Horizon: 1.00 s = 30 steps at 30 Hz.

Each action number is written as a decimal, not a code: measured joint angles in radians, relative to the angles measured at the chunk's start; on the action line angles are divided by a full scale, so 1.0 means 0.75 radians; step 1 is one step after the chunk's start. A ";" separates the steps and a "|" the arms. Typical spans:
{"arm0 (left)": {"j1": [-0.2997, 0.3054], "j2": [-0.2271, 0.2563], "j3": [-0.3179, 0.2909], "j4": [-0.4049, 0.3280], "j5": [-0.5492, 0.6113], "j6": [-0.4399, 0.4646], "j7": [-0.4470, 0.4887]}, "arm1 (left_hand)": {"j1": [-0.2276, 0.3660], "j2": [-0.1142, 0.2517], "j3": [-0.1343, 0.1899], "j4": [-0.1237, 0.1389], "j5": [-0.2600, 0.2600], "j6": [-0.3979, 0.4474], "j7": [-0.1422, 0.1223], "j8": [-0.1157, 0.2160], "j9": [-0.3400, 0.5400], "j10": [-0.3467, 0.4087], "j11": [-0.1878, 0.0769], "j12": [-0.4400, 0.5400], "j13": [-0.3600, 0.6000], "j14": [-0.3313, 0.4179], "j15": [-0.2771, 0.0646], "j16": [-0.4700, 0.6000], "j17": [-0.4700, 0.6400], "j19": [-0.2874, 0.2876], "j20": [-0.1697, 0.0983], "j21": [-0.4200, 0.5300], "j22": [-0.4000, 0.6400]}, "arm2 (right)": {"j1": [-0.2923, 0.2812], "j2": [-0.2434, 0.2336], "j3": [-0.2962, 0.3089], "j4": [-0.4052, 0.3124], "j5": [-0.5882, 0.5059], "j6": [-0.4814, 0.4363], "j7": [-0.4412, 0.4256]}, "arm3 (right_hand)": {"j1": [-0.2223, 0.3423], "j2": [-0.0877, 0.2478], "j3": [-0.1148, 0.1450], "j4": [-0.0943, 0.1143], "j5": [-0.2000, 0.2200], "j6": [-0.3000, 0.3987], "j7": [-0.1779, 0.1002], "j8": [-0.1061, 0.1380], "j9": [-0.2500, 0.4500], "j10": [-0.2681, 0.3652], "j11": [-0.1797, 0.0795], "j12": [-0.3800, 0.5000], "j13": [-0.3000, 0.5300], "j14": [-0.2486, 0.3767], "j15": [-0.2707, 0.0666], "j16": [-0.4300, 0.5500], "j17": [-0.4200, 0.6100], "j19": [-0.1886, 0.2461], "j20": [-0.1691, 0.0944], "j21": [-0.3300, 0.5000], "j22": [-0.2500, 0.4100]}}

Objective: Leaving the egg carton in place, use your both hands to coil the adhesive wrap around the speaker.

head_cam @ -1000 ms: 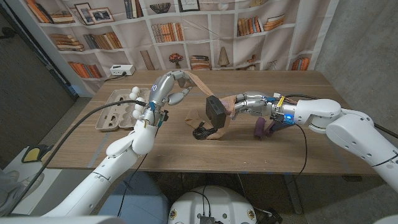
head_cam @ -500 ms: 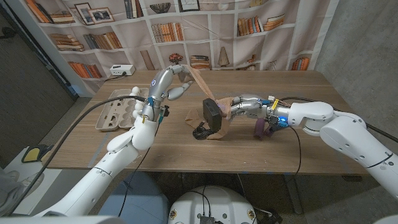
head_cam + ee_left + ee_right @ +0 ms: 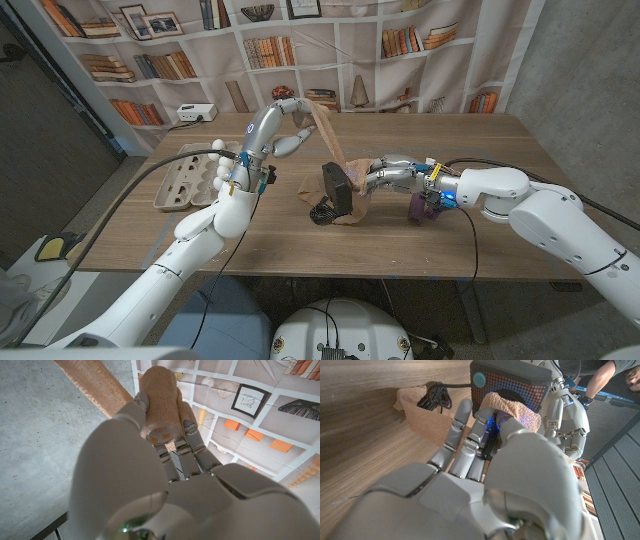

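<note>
I'm holding the tan wrap roll in my raised left hand, fingers clenched on it, its strip running taut down to the black speaker. My right hand is gripping the speaker upright at mid-table, wrap already crossing its grille. The carton is lying far left

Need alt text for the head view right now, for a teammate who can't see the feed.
The left hand holds the tan adhesive wrap roll raised, its strip running down to the black speaker, which the right hand grips above the wooden table. An egg carton sits at the table's left.
</note>
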<state>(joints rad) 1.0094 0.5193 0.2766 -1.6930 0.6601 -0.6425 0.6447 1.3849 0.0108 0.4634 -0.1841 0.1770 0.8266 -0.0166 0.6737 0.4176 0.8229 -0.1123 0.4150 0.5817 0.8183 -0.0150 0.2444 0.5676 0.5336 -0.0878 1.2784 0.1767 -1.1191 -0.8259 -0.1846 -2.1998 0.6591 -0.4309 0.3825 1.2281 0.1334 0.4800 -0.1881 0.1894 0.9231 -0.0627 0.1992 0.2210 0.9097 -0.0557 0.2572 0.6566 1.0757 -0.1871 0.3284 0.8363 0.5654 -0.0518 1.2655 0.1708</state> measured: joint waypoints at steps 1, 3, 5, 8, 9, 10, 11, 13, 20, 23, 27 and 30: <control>0.000 0.000 0.000 -0.001 -0.001 -0.003 0.000 | 0.000 0.000 0.000 0.000 0.000 0.000 0.000 0.000 -0.001 0.000 0.000 0.000 0.000 0.000 0.000 -0.001 0.000 0.000 0.000 0.000 0.000 | -0.002 0.000 -0.001 -0.001 -0.002 -0.001 -0.005 | 0.000 0.000 0.000 0.000 0.000 0.000 0.000 0.000 0.000 0.000 0.000 0.000 0.000 0.000 0.000 0.000 0.000 0.000 0.000 0.000 0.000; -0.001 0.000 0.000 -0.002 -0.001 -0.006 -0.001 | 0.000 0.000 0.000 0.000 0.000 0.000 0.000 0.000 0.002 0.000 0.000 0.000 0.000 0.001 0.001 -0.001 0.000 0.000 0.000 0.000 0.000 | -0.003 0.001 -0.001 -0.002 -0.004 -0.002 -0.009 | 0.000 0.000 0.000 0.000 0.000 0.000 0.000 0.000 0.000 0.000 0.000 0.000 0.000 0.000 0.000 0.000 0.000 0.000 0.000 0.000 0.000; -0.002 0.001 0.001 -0.004 -0.005 -0.017 -0.001 | 0.000 0.000 0.000 0.000 0.000 0.000 0.000 0.000 0.003 0.000 0.000 0.000 0.000 0.003 0.003 -0.001 0.000 0.000 0.000 0.000 0.000 | -0.006 0.005 -0.005 -0.003 -0.009 -0.003 -0.020 | 0.000 0.000 0.000 0.000 0.000 0.000 0.000 0.000 0.000 0.000 0.000 0.000 0.000 0.000 0.000 0.000 0.000 0.000 0.000 0.000 0.000; -0.008 0.004 0.001 -0.004 -0.006 -0.032 -0.001 | 0.000 0.000 0.000 0.000 0.000 0.000 0.000 0.000 0.003 0.000 0.000 -0.002 0.000 0.004 0.004 -0.002 0.000 0.000 0.000 0.000 0.000 | -0.007 0.008 -0.009 -0.003 -0.013 -0.004 -0.028 | 0.001 -0.001 0.000 0.000 0.000 0.000 0.000 0.000 0.000 -0.001 -0.001 0.000 0.000 0.000 0.000 0.000 0.000 0.000 0.000 0.000 0.000; -0.009 0.004 0.001 -0.003 -0.006 -0.036 -0.001 | 0.000 0.000 0.000 0.000 0.000 0.000 0.000 0.000 0.003 0.000 0.000 -0.002 0.000 0.004 0.004 -0.002 0.000 0.000 0.000 0.000 0.000 | -0.007 0.011 -0.014 -0.003 -0.015 -0.004 -0.032 | 0.001 -0.001 0.000 0.000 0.000 0.000 0.000 0.000 0.000 -0.002 -0.002 0.000 0.000 0.000 0.000 0.000 0.000 0.000 0.000 0.000 0.000; -0.011 0.004 0.002 -0.002 -0.007 -0.042 0.000 | 0.000 0.000 0.000 0.000 0.000 0.000 0.000 0.000 0.003 0.000 0.000 -0.002 0.000 0.005 0.005 -0.005 0.000 0.000 0.000 0.000 0.000 | -0.007 0.014 -0.016 -0.003 -0.017 -0.004 -0.036 | 0.001 -0.001 0.000 0.000 0.000 0.000 0.000 0.000 0.000 -0.002 -0.002 0.000 0.000 0.000 0.000 0.000 0.000 0.000 0.000 0.000 0.000; -0.014 0.005 0.002 0.000 -0.008 -0.048 0.001 | 0.000 0.000 0.000 0.000 0.000 0.000 0.000 0.000 0.003 0.000 0.000 -0.003 0.000 0.005 0.005 -0.005 0.000 0.000 0.000 0.000 0.000 | -0.008 0.016 -0.019 -0.003 -0.020 -0.004 -0.041 | 0.001 -0.001 0.000 0.000 -0.001 0.000 0.000 0.000 0.000 -0.002 -0.002 0.000 0.000 0.000 0.000 0.000 0.000 0.000 0.000 0.000 0.000; -0.016 0.006 0.002 0.001 -0.010 -0.055 0.002 | 0.000 0.000 0.000 0.000 0.000 0.000 0.000 0.000 0.003 0.000 0.000 -0.003 0.001 0.012 -0.002 -0.007 0.000 0.000 0.000 0.001 0.000 | -0.008 0.020 -0.022 -0.002 -0.023 -0.004 -0.047 | 0.001 -0.001 0.000 0.000 -0.001 0.000 0.000 0.000 0.000 -0.002 -0.002 0.000 0.000 0.000 0.000 0.000 0.000 0.000 0.000 0.000 0.000; -0.017 0.014 -0.001 -0.017 -0.007 -0.087 0.015 | 0.000 0.000 0.000 0.000 0.000 0.000 0.000 0.010 0.003 0.000 0.000 -0.004 0.005 0.012 -0.002 -0.009 0.000 0.000 0.000 0.001 0.001 | -0.005 0.035 -0.037 0.004 -0.034 -0.004 -0.067 | 0.001 -0.001 0.000 0.000 -0.002 0.000 0.000 0.000 0.000 -0.002 -0.002 0.000 0.000 0.000 0.000 0.000 0.000 0.000 0.000 0.000 0.000; -0.014 0.019 -0.004 -0.030 0.006 -0.102 0.022 | 0.000 0.000 0.000 0.000 -0.004 0.000 0.000 0.010 0.003 0.000 0.000 -0.004 0.002 0.012 -0.002 -0.006 0.000 0.000 0.000 0.001 0.001 | -0.004 0.039 -0.041 0.005 -0.038 -0.003 -0.073 | 0.000 0.000 0.000 0.000 -0.002 0.000 0.000 0.000 0.000 -0.002 -0.002 0.000 0.000 0.000 0.000 0.000 -0.001 0.000 0.000 0.000 0.000; -0.007 0.020 -0.005 -0.044 0.017 -0.118 0.034 | -0.001 0.001 0.000 0.000 0.001 0.000 0.000 0.010 -0.001 0.000 0.000 -0.005 0.001 0.012 -0.002 -0.004 0.000 0.000 0.000 0.001 0.001 | -0.004 0.043 -0.044 0.006 -0.040 -0.003 -0.080 | 0.000 0.000 0.000 0.000 -0.003 0.000 0.000 0.000 0.000 -0.002 -0.002 0.000 0.000 0.000 0.000 0.000 -0.001 0.000 0.000 0.000 0.000; 0.001 0.019 -0.005 -0.059 0.021 -0.125 0.040 | -0.002 0.002 0.000 0.000 0.001 0.000 0.000 0.010 -0.001 0.000 0.000 -0.005 0.001 0.012 -0.002 -0.004 0.000 0.000 0.000 0.001 0.001 | -0.004 0.043 -0.044 0.007 -0.040 -0.002 -0.082 | 0.000 0.000 0.000 0.000 -0.003 0.000 0.000 0.000 0.000 -0.003 -0.003 -0.001 0.000 0.000 0.000 0.000 -0.001 0.000 0.000 0.000 0.000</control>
<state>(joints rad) 1.0102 0.5340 0.2729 -1.7371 0.6762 -0.7365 0.6746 1.3833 0.0124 0.4634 -0.1841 0.1780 0.8267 -0.0168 0.6812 0.4171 0.8229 -0.1123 0.4112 0.5823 0.8272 -0.0163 0.2413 0.5680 0.5334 -0.0876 1.2790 0.1773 -1.1224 -0.7934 -0.2179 -2.1945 0.6291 -0.4327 0.3209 1.2278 0.1336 0.4800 -0.1881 0.1873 0.9232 -0.0627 0.1992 0.2209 0.9078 -0.0577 0.2566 0.6565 1.0757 -0.1871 0.3283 0.8358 0.5655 -0.0518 1.2655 0.1708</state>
